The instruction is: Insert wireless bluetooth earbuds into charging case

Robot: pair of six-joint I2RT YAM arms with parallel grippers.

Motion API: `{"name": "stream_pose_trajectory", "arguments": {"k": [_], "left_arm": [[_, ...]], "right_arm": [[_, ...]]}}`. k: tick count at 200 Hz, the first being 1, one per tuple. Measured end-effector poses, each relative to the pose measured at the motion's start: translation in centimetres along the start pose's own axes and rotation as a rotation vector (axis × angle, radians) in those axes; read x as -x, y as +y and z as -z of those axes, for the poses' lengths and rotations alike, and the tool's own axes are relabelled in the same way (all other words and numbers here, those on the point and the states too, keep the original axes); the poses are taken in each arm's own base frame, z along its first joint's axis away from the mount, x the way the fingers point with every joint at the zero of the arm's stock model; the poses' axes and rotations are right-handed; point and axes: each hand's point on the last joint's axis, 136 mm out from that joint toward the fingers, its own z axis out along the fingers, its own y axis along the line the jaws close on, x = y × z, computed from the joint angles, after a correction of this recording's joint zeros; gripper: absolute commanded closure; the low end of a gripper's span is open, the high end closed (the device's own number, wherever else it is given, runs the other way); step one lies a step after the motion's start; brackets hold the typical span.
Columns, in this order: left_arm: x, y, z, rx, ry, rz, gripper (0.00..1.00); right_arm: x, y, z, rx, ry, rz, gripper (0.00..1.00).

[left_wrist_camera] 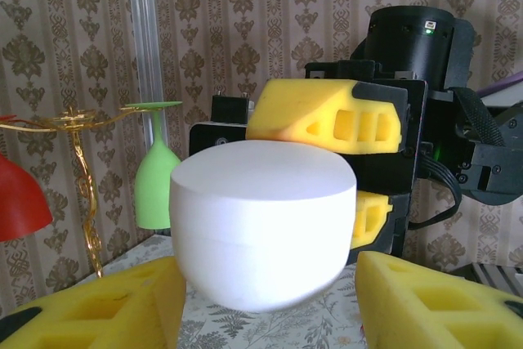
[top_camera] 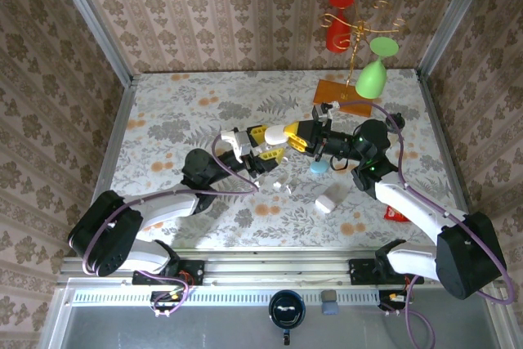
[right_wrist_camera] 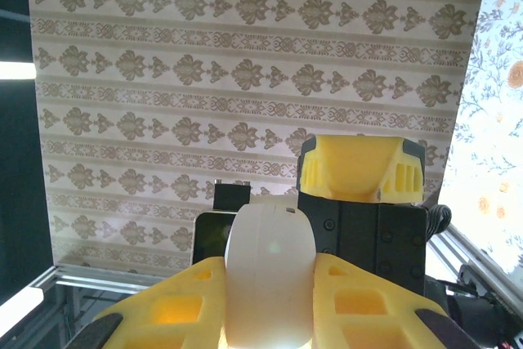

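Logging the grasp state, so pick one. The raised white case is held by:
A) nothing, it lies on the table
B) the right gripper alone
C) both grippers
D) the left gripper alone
B: the white case is up in the air, with the right gripper closed on it and the left gripper still part open around it.

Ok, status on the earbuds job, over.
Right gripper shut on white case. Left fingers flank it, grip unclear. Earbuds loose on table. Second case beside them.
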Motion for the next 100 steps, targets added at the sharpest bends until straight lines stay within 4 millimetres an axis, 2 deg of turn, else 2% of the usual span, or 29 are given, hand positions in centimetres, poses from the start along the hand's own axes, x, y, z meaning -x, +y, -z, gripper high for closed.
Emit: {"name": "stream_pose_trajectory", "arguments": {"k": [76, 100], "left_arm": [[0.2, -0.46, -0.35, -0.022, -0.005, -0.01, 0.47], [0.17, -0.39, -0.52, -0.022, -0.004, -0.01, 0.51]], "right_arm": [[0.0, -0.44, 0.01, -0.015, 0.0, -0.011, 0.88], [0.01, -0.46, 0.02, -0.015, 0.0, -0.011, 0.88]]}}
